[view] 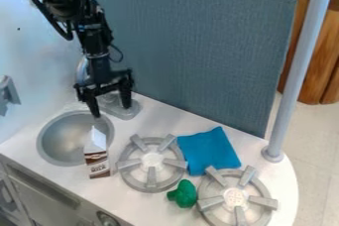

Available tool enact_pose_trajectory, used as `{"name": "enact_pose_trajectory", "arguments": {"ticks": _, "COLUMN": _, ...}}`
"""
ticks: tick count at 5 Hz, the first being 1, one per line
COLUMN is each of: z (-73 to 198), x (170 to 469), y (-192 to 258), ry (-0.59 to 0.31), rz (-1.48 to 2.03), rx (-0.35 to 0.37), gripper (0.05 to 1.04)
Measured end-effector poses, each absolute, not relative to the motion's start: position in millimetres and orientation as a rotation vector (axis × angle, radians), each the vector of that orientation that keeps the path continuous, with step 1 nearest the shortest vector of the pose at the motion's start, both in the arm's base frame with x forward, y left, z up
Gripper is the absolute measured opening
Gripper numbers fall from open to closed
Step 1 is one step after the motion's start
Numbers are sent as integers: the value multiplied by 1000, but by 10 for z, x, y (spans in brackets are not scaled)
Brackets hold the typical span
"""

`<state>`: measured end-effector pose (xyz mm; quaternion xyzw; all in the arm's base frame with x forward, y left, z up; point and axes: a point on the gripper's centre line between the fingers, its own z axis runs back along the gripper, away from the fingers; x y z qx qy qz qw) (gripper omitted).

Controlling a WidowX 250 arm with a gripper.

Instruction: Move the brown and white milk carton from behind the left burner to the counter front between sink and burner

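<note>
Black gripper hangs spread and empty by the toy sink

From where I stand, the black two-finger gripper (111, 110) of the robot arm hangs down at the upper left of the white toy kitchen counter (155, 116), its fingers well apart with nothing between them. One fingertip shows against the far rim of the round grey sink basin (56, 141); the other shows against the grey plastic faucet piece (126, 111) behind the sink.

The thing nearest the gripper is a small brown-and-white milk carton (98, 158) with a white gabled top. It sits on the near right side of the basin, its upper part overlapping the rim from this angle, and I can't quite tell whether it stands or lies. The gripper is apart from it, up beyond its white top.

Just to the right of the carton is a round grey stove burner (151, 165) with raised bars. A bright blue piece of cloth (210, 151) lies right up against it on the far right side. A second grey burner of the same kind (236, 198) sits nearer the front right, and a lumpy dark green toy vegetable (185, 194) lies between the two burners, toward the counter's front edge.

A tall blue-grey panel (192, 46) rises along the back, and a smooth grey pole (298, 71) stands at the right end of the counter.
</note>
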<state>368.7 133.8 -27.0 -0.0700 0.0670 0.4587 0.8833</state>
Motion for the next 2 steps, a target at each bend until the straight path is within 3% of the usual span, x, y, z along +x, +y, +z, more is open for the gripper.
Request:
{"name": "enact_pose_trajectory", "arguments": {"ticks": 1, "z": 116, "x": 3728, "y": 1397, "ry": 54, "rz": 918, "rx": -122, "gripper": 1010}}
{"name": "enact_pose_trajectory", "arguments": {"ticks": 2, "z": 324, "x": 3599, "y": 1385, "ry": -52, "rz": 822, "rx": -68, "gripper": 1010}}
